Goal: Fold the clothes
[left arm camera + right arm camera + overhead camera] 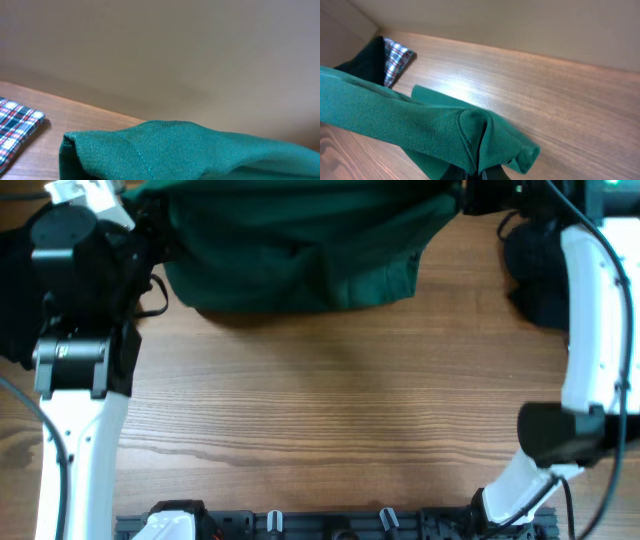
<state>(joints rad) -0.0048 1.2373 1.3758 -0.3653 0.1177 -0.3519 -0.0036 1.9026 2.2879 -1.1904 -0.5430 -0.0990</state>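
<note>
From overhead I see the clothes [300, 240], one big dark-green garment, at the far edge of the tabletop [320, 410], spread between my two arms; its near hem sags onto the wood, and a thin dark cable on my left claw loops out at the garment's left corner.

The left claw [148, 220] sits at that corner, but from above I can't see its fingers. The left wrist camera doesn't show them either; green fabric rides up across the bottom of that view and hides them. The claw is closed, and as far as I can judge it is closed on the cloth.

The right claw [477, 175] is clearer from its own camera; it is fully closed, pinching a bunched fold of the green fabric, which stretches away to the left in a raised band above the wood.

Only the wrist views show the plaid cloth [15, 127], lying flat on the wood beyond the green. The right wrist view puts it touching a black garment [367, 62].
</note>
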